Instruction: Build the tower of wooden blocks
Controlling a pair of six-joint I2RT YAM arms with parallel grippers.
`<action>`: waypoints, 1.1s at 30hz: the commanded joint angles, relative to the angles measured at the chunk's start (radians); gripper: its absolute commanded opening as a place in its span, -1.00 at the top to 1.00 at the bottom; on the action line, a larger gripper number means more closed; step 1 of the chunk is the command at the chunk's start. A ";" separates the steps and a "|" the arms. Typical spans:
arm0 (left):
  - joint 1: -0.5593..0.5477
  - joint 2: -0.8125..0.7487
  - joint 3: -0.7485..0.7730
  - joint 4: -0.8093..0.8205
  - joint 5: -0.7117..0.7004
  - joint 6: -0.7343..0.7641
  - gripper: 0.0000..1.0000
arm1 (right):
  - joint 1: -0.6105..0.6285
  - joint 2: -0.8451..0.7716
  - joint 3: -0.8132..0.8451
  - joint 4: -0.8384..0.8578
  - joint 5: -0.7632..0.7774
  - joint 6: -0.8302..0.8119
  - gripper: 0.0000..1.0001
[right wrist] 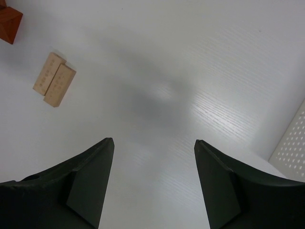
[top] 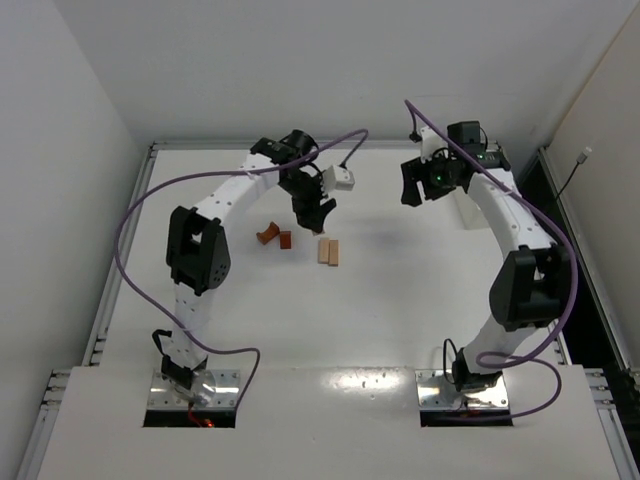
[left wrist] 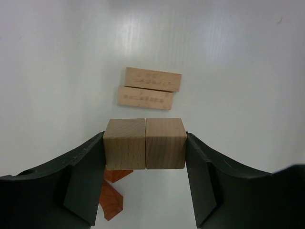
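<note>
Left gripper (left wrist: 145, 160) clamps two pale cubes (left wrist: 164, 143) side by side (smooth tan wood); two pale planks (left wrist: 147, 88) lie together just beyond, reddish-brown pieces (left wrist: 112, 200) close by. Right gripper (right wrist: 153, 176) hangs wide open, empty.

The top camera looks down from the near side. Both wrist cameras hang close, sharing the paired planks (left wrist: 147, 89).

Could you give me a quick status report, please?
Left tool shut on two pale cubes. Right tool open, empty. Planks paired flat on table. Nothing blocking.
</note>
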 commanded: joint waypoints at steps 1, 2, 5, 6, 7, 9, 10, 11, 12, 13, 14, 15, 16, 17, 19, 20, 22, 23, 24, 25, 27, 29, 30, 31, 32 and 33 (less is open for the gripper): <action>-0.058 0.000 -0.017 -0.070 0.037 0.172 1.00 | -0.014 -0.059 -0.020 0.024 0.012 -0.016 -0.32; -0.058 0.000 -0.017 -0.070 0.037 0.172 1.00 | -0.025 -0.059 -0.029 0.024 0.012 -0.016 -0.32; -0.079 0.010 -0.017 -0.070 0.026 0.184 1.00 | -0.037 -0.071 -0.038 0.024 0.021 -0.016 -0.32; -0.090 0.010 -0.032 -0.070 0.026 0.185 1.00 | -0.048 -0.071 -0.049 0.024 0.032 -0.016 -0.32; -0.090 0.010 -0.052 -0.048 0.026 0.185 1.00 | -0.060 -0.082 -0.049 0.034 0.032 -0.007 -0.32; -0.101 0.010 -0.061 -0.027 0.008 0.175 1.00 | -0.074 -0.082 -0.049 0.034 0.044 0.003 -0.32; -0.101 0.010 -0.077 -0.005 0.008 0.175 1.00 | -0.074 -0.082 -0.058 0.034 0.057 0.016 -0.32; -0.110 0.010 -0.077 -0.005 0.008 0.175 1.00 | -0.086 -0.082 -0.058 0.034 0.070 0.016 -0.35; -0.110 0.010 -0.086 0.011 0.008 0.165 1.00 | -0.102 -0.082 -0.058 0.034 0.081 0.040 -0.39; -0.110 0.010 -0.097 0.024 0.008 0.165 1.00 | -0.111 -0.082 -0.058 0.034 0.081 0.049 -0.44; -0.119 0.010 -0.097 0.042 -0.006 0.155 1.00 | -0.111 -0.082 -0.058 0.034 0.081 0.050 -0.51; -0.119 0.010 -0.097 0.053 -0.006 0.155 1.00 | -0.128 -0.082 -0.058 0.034 0.092 0.062 -0.61; -0.119 0.019 -0.106 0.065 -0.018 0.145 1.00 | -0.140 -0.082 -0.058 0.034 0.092 0.062 -0.61; -0.128 0.020 -0.106 0.085 -0.029 0.145 1.00 | -0.140 -0.091 -0.058 0.034 0.092 0.071 -0.64; -0.128 0.020 -0.115 0.096 -0.041 0.122 1.00 | -0.160 -0.091 -0.058 0.034 0.092 0.071 -0.72; -0.138 0.029 -0.115 0.108 -0.041 0.122 1.00 | -0.160 -0.091 -0.058 0.034 0.092 0.071 -0.72; -0.138 0.038 -0.115 0.117 -0.052 0.111 1.00 | -0.171 -0.102 -0.069 0.034 0.092 0.071 -0.72; -0.147 0.038 -0.115 0.117 -0.052 0.111 1.00 | -0.171 -0.102 -0.069 0.034 0.092 0.080 -0.72; -0.147 0.049 -0.115 0.128 -0.061 0.111 1.00 | -0.180 -0.102 -0.069 0.034 0.080 0.080 -0.72; -0.147 0.049 -0.115 0.128 -0.061 0.111 1.00 | -0.180 -0.102 -0.078 0.034 0.080 0.080 -0.72; -0.147 0.059 -0.115 0.128 -0.061 0.120 1.00 | -0.192 -0.102 -0.078 0.034 0.068 0.080 -0.72; -0.147 0.070 -0.115 0.128 -0.070 0.120 1.00 | -0.203 -0.102 -0.078 0.034 0.058 0.080 -0.72; -0.156 0.070 -0.115 0.128 -0.083 0.120 1.00 | -0.203 -0.102 -0.087 0.034 0.048 0.080 -0.72; -0.156 0.081 -0.115 0.137 -0.083 0.120 1.00 | -0.203 -0.102 -0.087 0.034 0.048 0.080 -0.72; -0.156 0.081 -0.115 0.137 -0.095 0.120 1.00 | -0.212 -0.102 -0.087 0.034 0.048 0.080 -0.72; -0.156 0.081 -0.115 0.147 -0.095 0.120 1.00 | -0.212 -0.102 -0.087 0.034 0.038 0.080 -0.72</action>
